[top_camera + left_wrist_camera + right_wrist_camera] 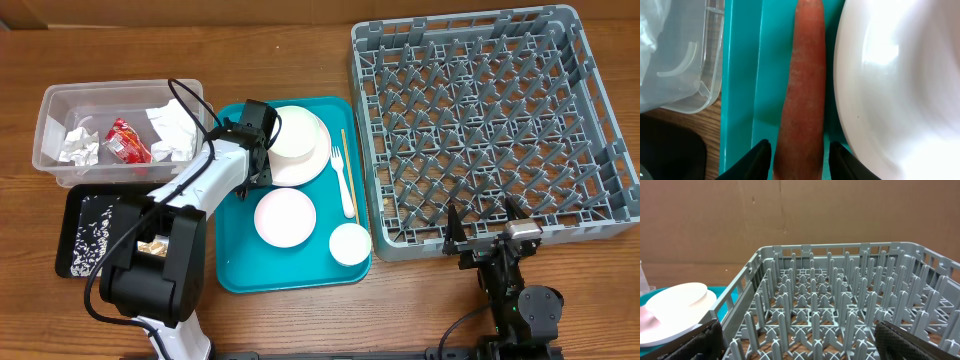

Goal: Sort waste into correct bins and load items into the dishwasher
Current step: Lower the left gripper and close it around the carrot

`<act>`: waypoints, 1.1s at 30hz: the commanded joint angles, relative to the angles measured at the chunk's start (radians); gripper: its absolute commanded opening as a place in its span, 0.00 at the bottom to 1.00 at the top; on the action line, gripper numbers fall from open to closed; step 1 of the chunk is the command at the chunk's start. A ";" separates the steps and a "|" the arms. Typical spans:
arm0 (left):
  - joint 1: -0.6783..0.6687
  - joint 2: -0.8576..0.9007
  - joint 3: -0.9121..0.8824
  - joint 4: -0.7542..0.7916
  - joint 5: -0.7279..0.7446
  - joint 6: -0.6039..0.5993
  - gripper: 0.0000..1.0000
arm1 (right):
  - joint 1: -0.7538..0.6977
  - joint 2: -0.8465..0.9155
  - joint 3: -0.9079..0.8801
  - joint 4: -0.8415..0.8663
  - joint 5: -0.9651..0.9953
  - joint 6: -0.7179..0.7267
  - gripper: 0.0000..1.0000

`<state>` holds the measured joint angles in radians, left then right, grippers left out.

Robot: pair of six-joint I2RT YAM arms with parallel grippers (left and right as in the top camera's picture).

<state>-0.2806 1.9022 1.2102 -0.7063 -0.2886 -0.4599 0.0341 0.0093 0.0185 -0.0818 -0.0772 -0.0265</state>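
Observation:
An orange carrot [802,90] lies lengthways on the teal tray [747,100], close beside the white plate [900,85]. My left gripper [801,150] straddles the carrot's near end, jaws open with a slim gap on each side. From overhead, the left gripper [256,128] hangs over the tray's left part and hides the carrot. The clear tub [60,105] holds crumpled napkins [172,128] and a red wrapper [127,141]. The black tray [75,205] holds crumbs. My right gripper [490,237] stands open and empty at the front edge of the grey dish rack [490,120].
On the teal tray [240,265] are the plate [298,148], a bowl [285,217], a small cup [350,244], a white fork [343,180] and a thin wooden stick [343,140]. The right wrist view shows the rack's pegs [840,305] and a white dish [675,310] at left.

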 commanded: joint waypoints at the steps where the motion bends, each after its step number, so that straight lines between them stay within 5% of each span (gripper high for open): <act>1: 0.007 0.007 -0.014 0.007 -0.018 0.011 0.40 | -0.003 -0.005 -0.011 0.005 0.006 -0.004 1.00; 26: 0.007 0.007 -0.026 0.023 -0.018 0.011 0.28 | -0.003 -0.005 -0.011 0.005 0.006 -0.004 1.00; 31: 0.007 0.007 -0.024 -0.016 -0.026 0.035 0.04 | -0.003 -0.005 -0.011 0.005 0.006 -0.004 1.00; 33: 0.007 0.007 -0.021 -0.032 -0.026 0.037 0.04 | -0.003 -0.005 -0.011 0.005 0.006 -0.004 1.00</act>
<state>-0.2806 1.9022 1.1900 -0.7143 -0.2966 -0.4515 0.0341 0.0093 0.0185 -0.0822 -0.0772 -0.0265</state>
